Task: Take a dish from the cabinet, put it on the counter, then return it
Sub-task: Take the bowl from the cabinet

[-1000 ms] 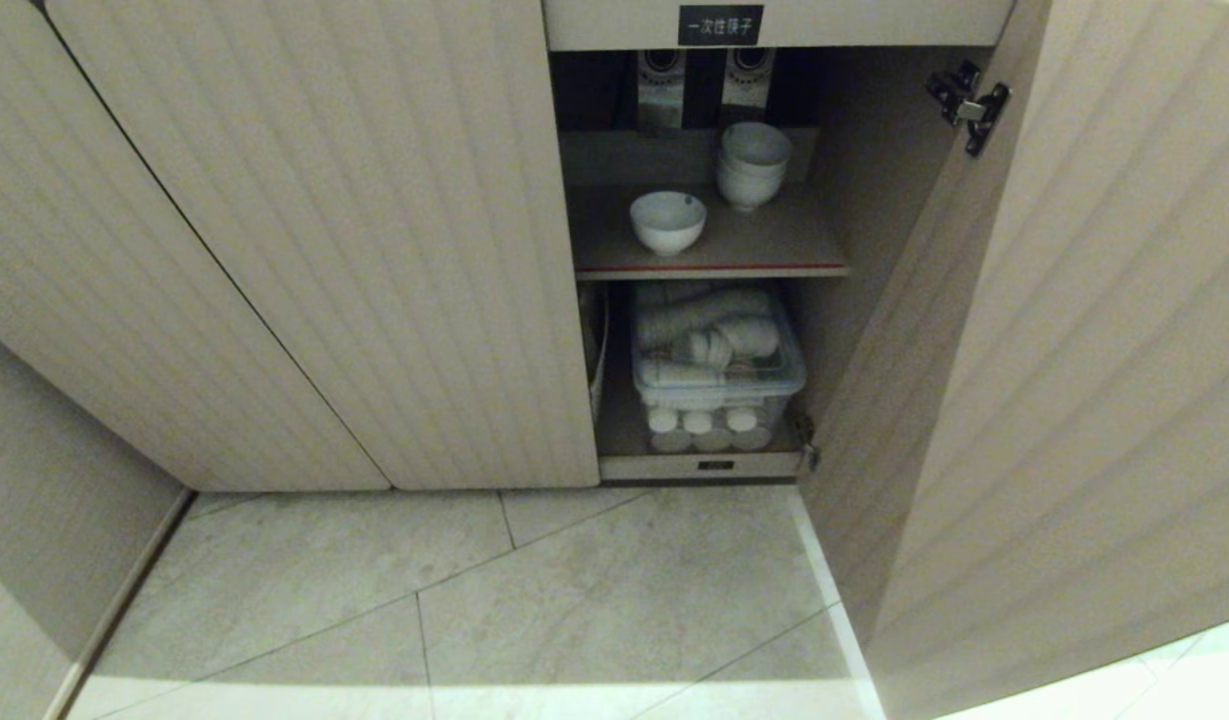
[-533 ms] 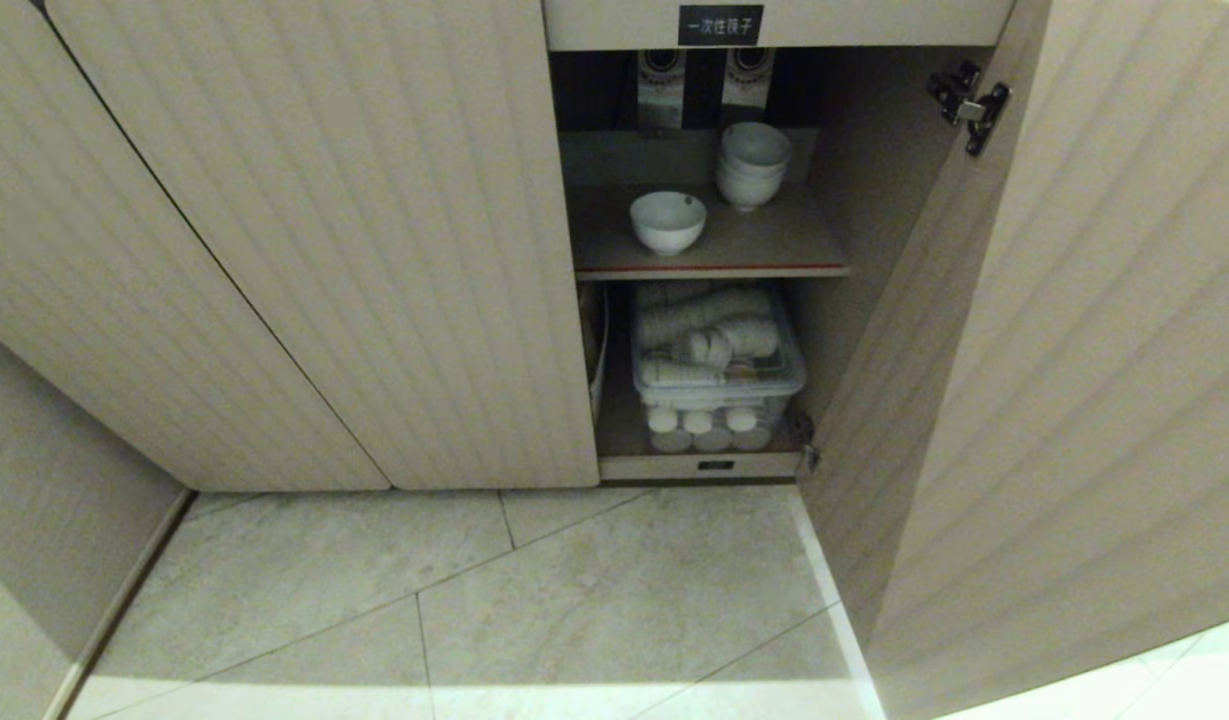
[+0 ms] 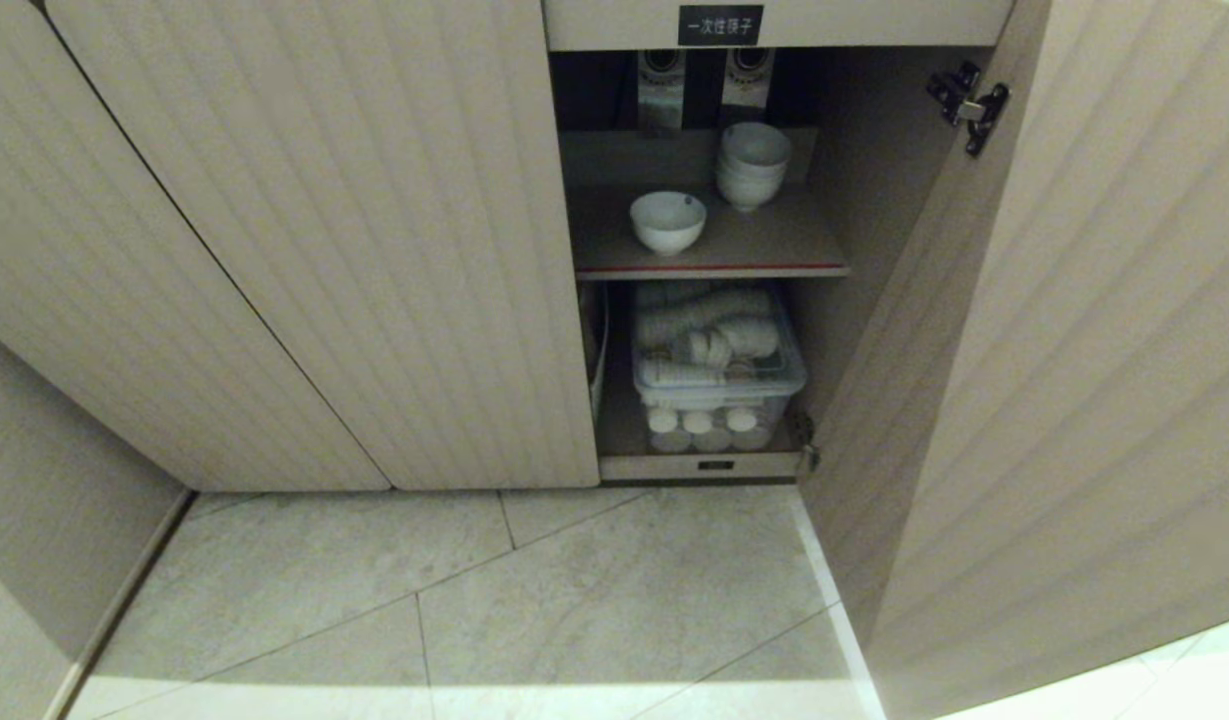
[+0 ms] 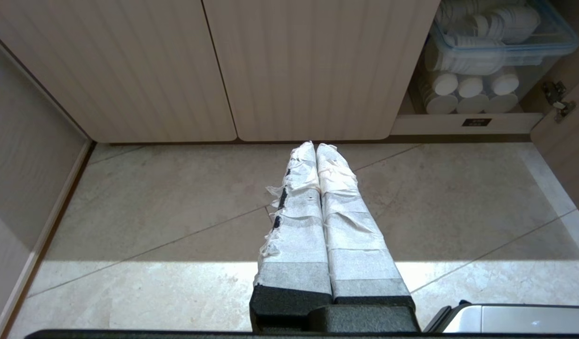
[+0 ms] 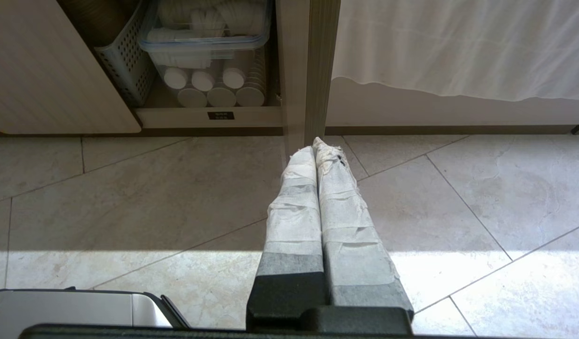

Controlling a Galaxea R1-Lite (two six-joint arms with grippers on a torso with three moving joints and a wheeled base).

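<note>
Bowl point(image 3: 667, 221) sits alone on cabinet point(image 3: 374, 250) shelf; both grippers, left point(image 4: 316, 147) and right point(image 5: 313, 145), clenched, empty; should unclench first, avoiding stacked bowls point(image 3: 753, 163).

No change to report. The head view matches the earlier shots throughout: the bowl point(image 3: 667, 222) is at the same spot on the cabinet point(image 3: 374, 250) shelf point(image 3: 784, 250), the stack of bowls point(image 3: 753, 165) behind it has not moved, the plastic box point(image 3: 719, 375) below is the same, the open door point(image 3: 1074, 400) is at the same angle, and the framing has not shifted. The wrist views have no earlier shots to compare.
</note>
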